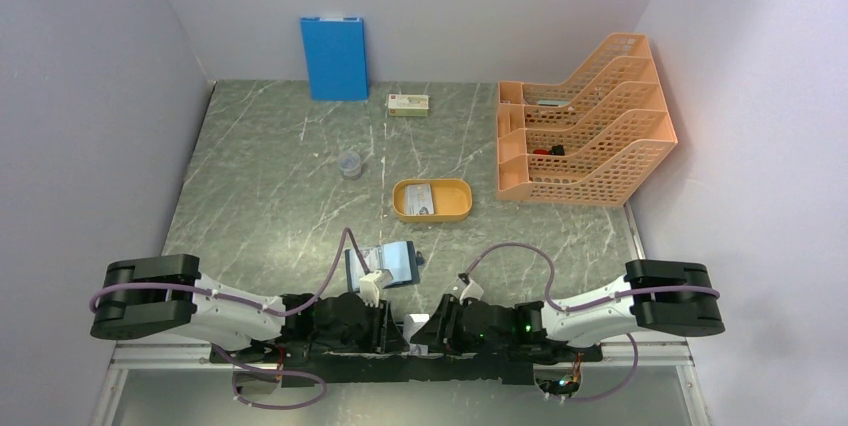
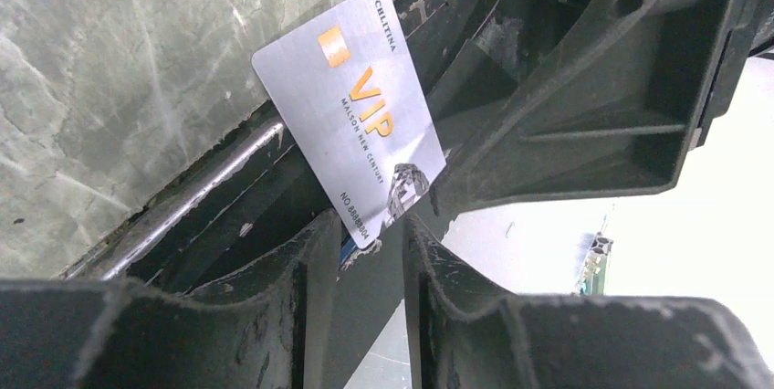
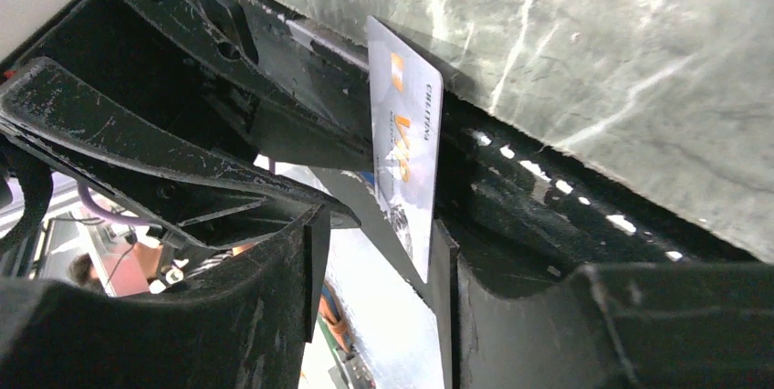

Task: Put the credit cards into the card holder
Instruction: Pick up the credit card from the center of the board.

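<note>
A silver VIP credit card (image 2: 351,110) stands on edge between my two grippers, over the black rail at the table's near edge. Its lower corner sits in the gap of my left gripper (image 2: 372,229), touching the left finger; those jaws stand apart. My right gripper (image 3: 379,225) is open, and the same card (image 3: 406,142) lies flat against one finger with the other well away. What bears the card I cannot tell. The card holder (image 1: 388,264) lies open on the table just beyond the grippers. More credit cards (image 1: 420,198) lie in the orange tray (image 1: 465,201).
An orange file rack (image 1: 580,136) fills the back right. A blue board (image 1: 334,58) leans on the back wall beside a white box with a red label (image 1: 408,104). A small clear cup (image 1: 350,164) stands left of the tray.
</note>
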Robot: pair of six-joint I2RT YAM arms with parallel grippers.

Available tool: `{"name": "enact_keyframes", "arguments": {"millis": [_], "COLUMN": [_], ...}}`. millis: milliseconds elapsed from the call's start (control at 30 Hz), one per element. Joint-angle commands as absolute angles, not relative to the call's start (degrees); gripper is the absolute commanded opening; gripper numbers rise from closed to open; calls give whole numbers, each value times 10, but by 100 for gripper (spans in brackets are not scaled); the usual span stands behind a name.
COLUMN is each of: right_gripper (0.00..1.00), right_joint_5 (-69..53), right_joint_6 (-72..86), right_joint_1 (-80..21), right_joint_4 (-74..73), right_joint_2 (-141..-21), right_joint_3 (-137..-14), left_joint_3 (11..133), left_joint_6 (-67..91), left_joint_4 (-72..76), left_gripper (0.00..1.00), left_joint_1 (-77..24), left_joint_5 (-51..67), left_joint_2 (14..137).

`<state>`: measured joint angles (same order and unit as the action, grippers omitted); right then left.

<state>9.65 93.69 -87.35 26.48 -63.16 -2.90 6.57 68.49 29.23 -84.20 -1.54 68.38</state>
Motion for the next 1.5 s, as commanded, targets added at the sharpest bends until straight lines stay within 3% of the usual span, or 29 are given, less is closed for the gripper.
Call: {"name": "enact_keyframes", "arguments": {"millis": [0, 200, 533, 700, 833, 967, 1167, 1300, 1467], "right_gripper": [46, 37, 0, 0, 0, 0, 0, 0, 0], "right_joint_5": [136, 149, 154, 160, 204, 235, 166, 75, 20], "right_joint_6": [940, 942, 933, 875, 836, 767, 627, 555, 507], "right_joint_1": [-877, -880, -886, -891, -889, -861, -746, -650, -585], "right_joint_4": [265, 251, 238, 103, -74, -149, -165, -105, -72], "right_joint_2": [-631, -618, -599, -522, -453, -441, -514, -557, -591], "right_joint_3": [-6, -11, -12, -79, -152, -205, -285, -296, -304], "left_joint_3": [54, 53, 61, 159, 274, 354, 440, 431, 400], "left_joint_6": [696, 698, 691, 632, 601, 594, 559, 498, 480], "left_joint_4": [287, 279, 221, 19, -184, -302, -386, -332, -263], "left_gripper": [36, 34, 33, 38, 50, 64, 74, 73, 71], "left_joint_1": [-861, -863, -864, -867, -866, -866, -814, -700, -639], "left_joint_5": [30, 25, 2, -64, -181, -300, -382, -302, -245], "left_joint_2": [695, 690, 647, 542, 455, 446, 543, 583, 611]}}
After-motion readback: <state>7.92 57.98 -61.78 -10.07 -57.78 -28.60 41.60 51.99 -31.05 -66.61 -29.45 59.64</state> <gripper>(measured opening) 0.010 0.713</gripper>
